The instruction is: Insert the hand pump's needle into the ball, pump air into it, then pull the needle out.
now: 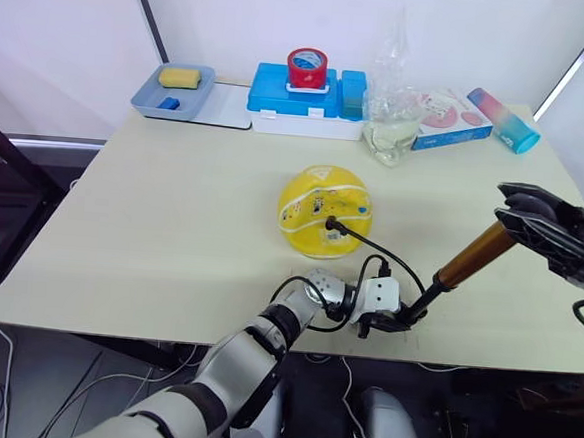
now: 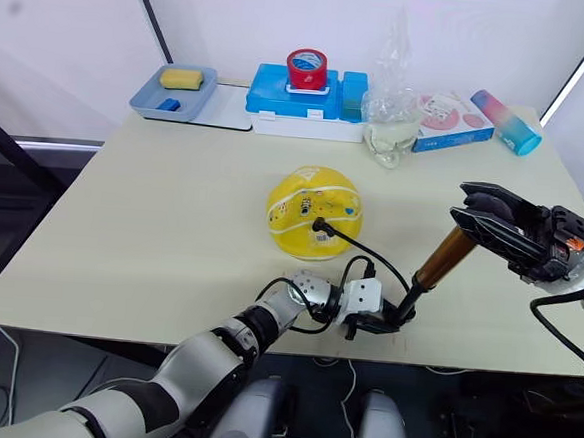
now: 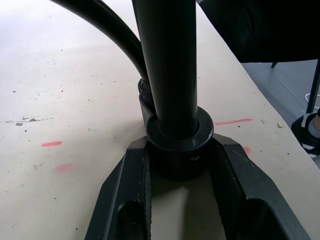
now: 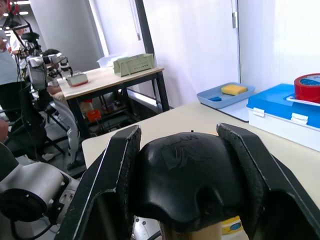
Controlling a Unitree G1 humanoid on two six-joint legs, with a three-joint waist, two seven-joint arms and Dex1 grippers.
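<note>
pumping looks to be the step in hand: the needle (image 1: 331, 223) end of the black hose (image 1: 385, 253) already sits at the ball (image 1: 325, 210), which rests mid-table and looks dented on its near side. the hand pump (image 1: 461, 268) leans between the two arms near the front right edge of the table (image 1: 171, 231). the left gripper (image 1: 397, 321) has its jaws clamped on the pump's black base, and the right gripper (image 1: 533, 218) has its jaws closed around the black handle, with the gold barrel tilted up toward it. the next move, as i judge it, calls for driving the handle straight along the barrel while the base stays pinned, so the hose does not tug the needle loose. the metal pin itself is too small to make out, so how deep it sits is unclear, and the handle shows plainly between the right jaws
</note>
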